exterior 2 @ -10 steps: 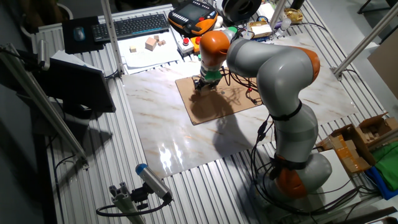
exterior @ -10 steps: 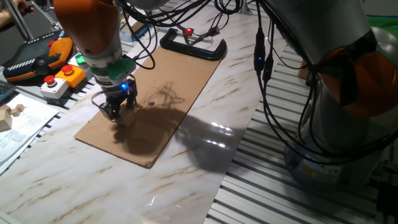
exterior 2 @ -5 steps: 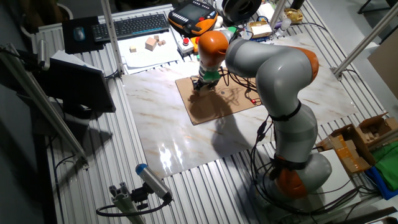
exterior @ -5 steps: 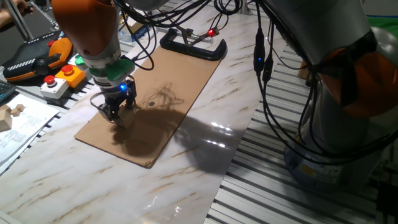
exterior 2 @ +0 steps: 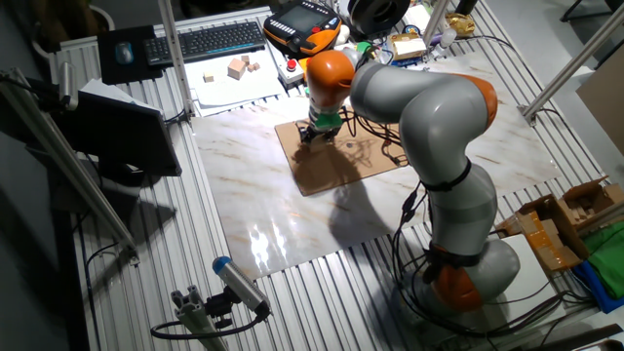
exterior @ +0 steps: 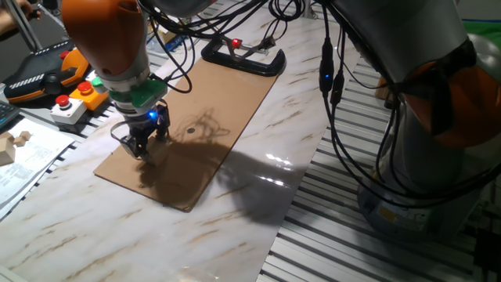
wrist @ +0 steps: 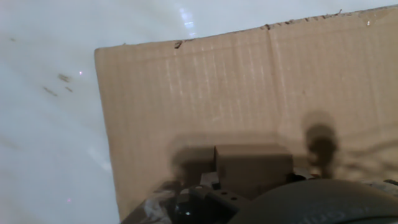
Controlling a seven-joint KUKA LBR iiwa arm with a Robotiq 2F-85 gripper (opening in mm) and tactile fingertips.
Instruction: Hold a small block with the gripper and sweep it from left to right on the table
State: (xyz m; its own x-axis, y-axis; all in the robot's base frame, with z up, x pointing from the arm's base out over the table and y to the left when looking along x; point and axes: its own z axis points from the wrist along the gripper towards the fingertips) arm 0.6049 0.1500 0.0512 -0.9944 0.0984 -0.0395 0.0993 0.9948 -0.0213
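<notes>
On the brown cardboard sheet (exterior: 188, 133) that lies on the white marble surface (exterior: 117, 235), the end effector (exterior: 142, 150) stands pointing straight down near the sheet's left corner. Compared with a second ago it has shifted a little toward that corner and the sheet's edge, and the orange arm segment (exterior: 106, 35) above it has moved the same way; the sheet itself lies as it did. In the hand view a small block (wrist: 254, 165) sits right at the fingertips, resting on the cardboard, with the sheet's edge and bare marble just beyond it to the left. The fingers look drawn in close around the block, pinching it, though the fixed views are too small to show the contact clearly. The blue light (exterior: 153, 116) glows just above the fingers, under the green ring (exterior: 137, 94). Behind the end effector, a black clamp (exterior: 243, 59) lies at the sheet's far end.
</notes>
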